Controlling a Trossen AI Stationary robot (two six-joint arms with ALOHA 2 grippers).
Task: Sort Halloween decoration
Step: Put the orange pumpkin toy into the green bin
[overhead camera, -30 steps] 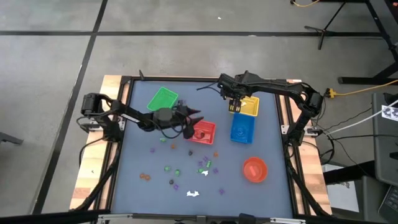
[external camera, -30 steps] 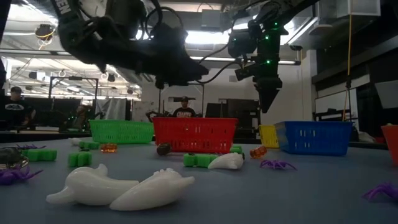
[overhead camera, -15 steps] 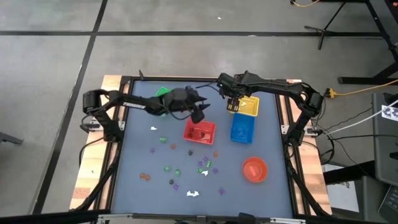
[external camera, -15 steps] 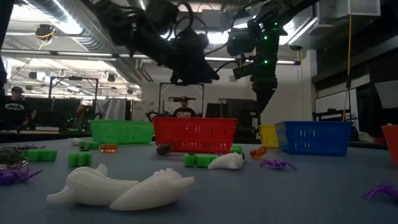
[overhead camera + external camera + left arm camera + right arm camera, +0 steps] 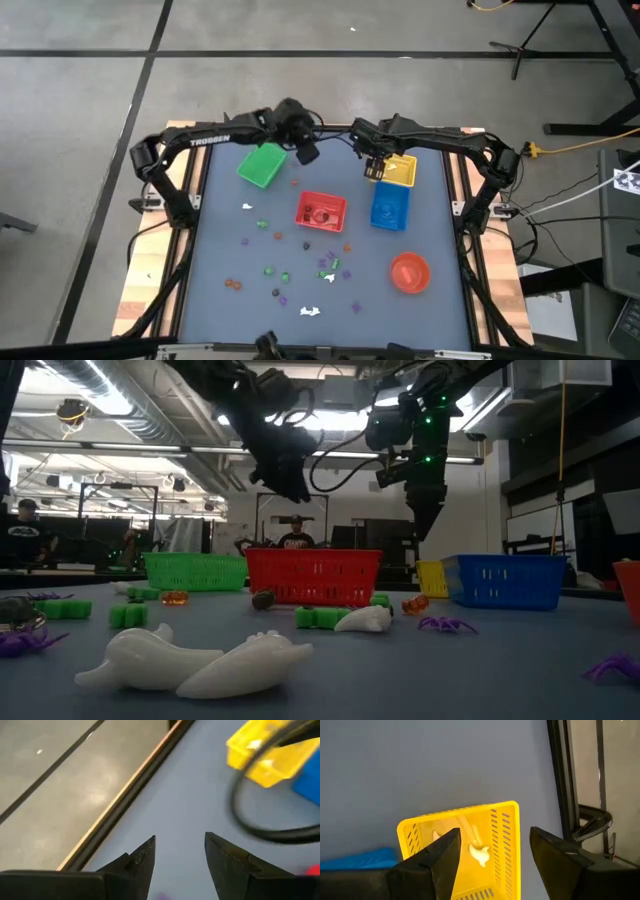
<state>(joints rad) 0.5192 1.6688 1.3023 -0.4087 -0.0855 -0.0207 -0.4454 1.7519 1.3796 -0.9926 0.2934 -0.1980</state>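
Four square baskets sit in the upper half of the high view: a green basket (image 5: 261, 163) at the upper left, a red basket (image 5: 321, 211) near the centre, a yellow basket (image 5: 400, 171) to the upper right and a blue basket (image 5: 389, 206) just below the yellow one, with a round red bowl (image 5: 409, 272) toward the lower right of the blue table (image 5: 215, 250). The Halloween decoration (image 5: 327, 270) lies scattered mostly across the lower middle of that frame, tiny green, purple, orange and white bits some of them close together; in the low view a pair of white pieces (image 5: 195, 662) fills the lower left foreground. At least one more white piece rests inside the yellow basket, and something small shows in the red one, though what it is cannot be told. The left gripper (image 5: 303, 150) hangs at the top middle of the high view, just right of the green basket, jaws apart with nothing between them, as its own wrist view (image 5: 179, 851) shows. The right gripper (image 5: 375, 165) hovers at the yellow basket's left edge, jaws spread wide and empty, with the basket showing between its fingers (image 5: 437, 857). People stand in the room behind the table in the low view.
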